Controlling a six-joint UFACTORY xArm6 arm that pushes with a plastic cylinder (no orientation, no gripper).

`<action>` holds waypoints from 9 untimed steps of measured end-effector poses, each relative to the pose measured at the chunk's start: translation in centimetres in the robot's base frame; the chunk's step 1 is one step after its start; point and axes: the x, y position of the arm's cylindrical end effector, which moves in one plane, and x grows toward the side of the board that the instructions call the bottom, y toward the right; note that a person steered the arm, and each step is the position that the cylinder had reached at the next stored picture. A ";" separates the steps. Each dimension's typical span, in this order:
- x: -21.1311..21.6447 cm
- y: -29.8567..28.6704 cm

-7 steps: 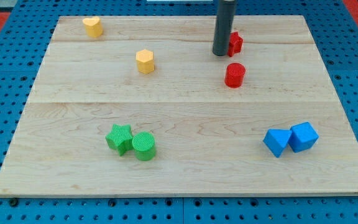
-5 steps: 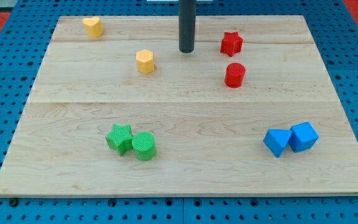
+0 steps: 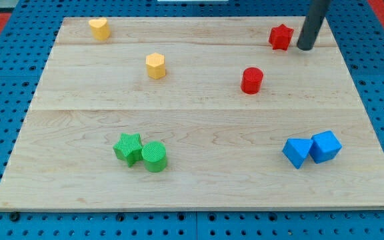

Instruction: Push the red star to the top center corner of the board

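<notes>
The red star (image 3: 281,37) lies near the view's top right of the wooden board (image 3: 199,193). My tip (image 3: 305,48) rests on the board just to the star's right, a small gap apart. The dark rod rises from it toward the view's top edge. A red cylinder (image 3: 251,80) stands below and left of the star.
A yellow heart (image 3: 99,28) sits at the top left and a yellow hexagon (image 3: 155,66) below it. A green star (image 3: 129,148) touches a green cylinder (image 3: 155,157) at the lower left. Two blue blocks (image 3: 298,152) (image 3: 326,146) touch at the lower right.
The rod swung from the star's left over to its right side. The red star has shifted right and slightly up on the board. The other blocks have not moved.
</notes>
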 end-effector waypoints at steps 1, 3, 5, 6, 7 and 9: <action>-1.0 -12.9; 1.8 -1.6; -3.5 -8.8; -3.5 -17.5; -3.6 -15.5; -3.7 -9.9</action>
